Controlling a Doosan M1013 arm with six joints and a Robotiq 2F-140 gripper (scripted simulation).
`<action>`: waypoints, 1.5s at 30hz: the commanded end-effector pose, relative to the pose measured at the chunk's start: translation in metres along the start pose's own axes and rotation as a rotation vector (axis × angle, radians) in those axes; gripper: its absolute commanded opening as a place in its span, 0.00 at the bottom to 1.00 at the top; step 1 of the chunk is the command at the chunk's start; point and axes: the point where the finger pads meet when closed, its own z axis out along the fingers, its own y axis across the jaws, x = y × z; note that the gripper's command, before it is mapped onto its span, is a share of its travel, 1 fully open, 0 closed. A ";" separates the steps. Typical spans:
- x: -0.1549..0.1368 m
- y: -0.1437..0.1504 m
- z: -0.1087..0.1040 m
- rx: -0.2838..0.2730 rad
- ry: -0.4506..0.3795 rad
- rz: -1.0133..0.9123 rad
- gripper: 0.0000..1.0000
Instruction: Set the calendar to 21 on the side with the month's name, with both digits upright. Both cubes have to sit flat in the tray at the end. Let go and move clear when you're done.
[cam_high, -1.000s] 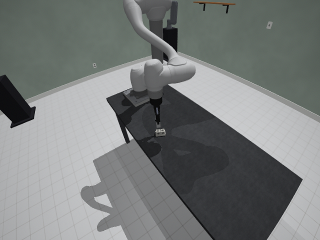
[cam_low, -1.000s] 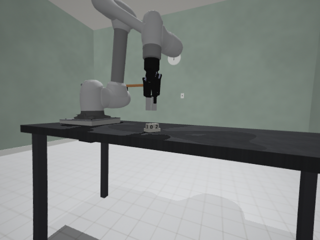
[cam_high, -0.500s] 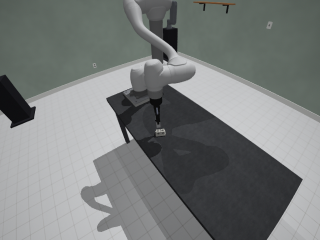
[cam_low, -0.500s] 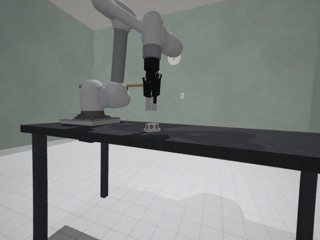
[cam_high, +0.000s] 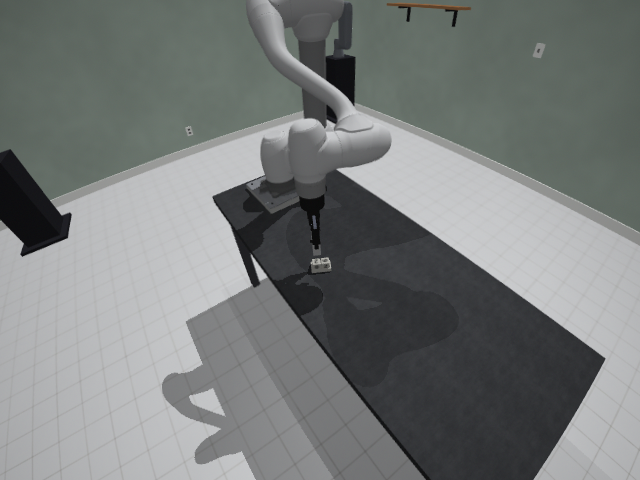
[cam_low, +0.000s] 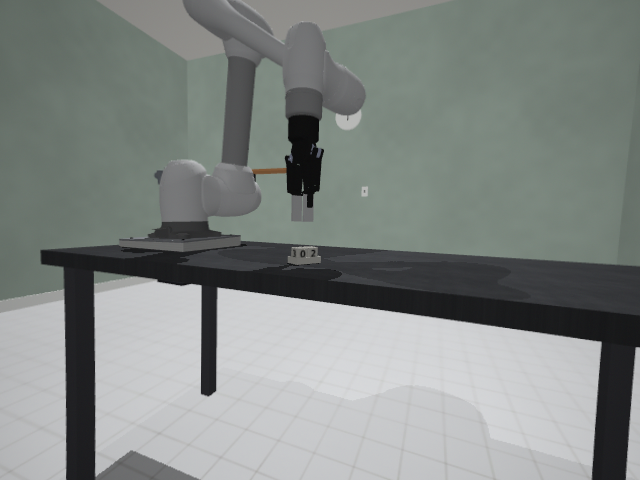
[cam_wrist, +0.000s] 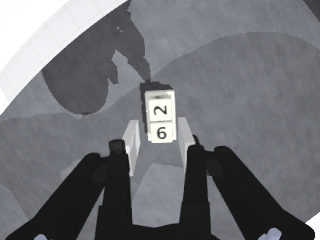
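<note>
The small white calendar tray (cam_high: 321, 269) (cam_low: 303, 260) stands on the table with two white cubes side by side in it. In the exterior view, the faces towards the camera show 0 on the left cube (cam_low: 302, 253) and 2 on the right cube (cam_low: 313, 253); the left cube's end face shows a digit too small to read surely. From above, one cube's top (cam_wrist: 160, 109) shows a sideways 2, the other's (cam_wrist: 161, 133) a 6. No month's name is readable. My gripper (cam_high: 316, 250) (cam_low: 302, 212) (cam_wrist: 158, 130) is partly open and empty, pointing down above the calendar.
The black table (cam_high: 465, 387) (cam_low: 465, 281) bears the arm's base plate (cam_high: 279, 206) (cam_low: 129, 243) at the back left in the exterior view. The calendar stands near one long table edge. The arm's shadow falls around it.
</note>
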 end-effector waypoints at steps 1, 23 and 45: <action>0.005 0.002 0.006 -0.005 0.006 0.000 0.35; 0.005 0.002 0.030 -0.005 0.006 0.000 0.35; 0.005 0.002 0.054 -0.005 0.006 0.000 0.35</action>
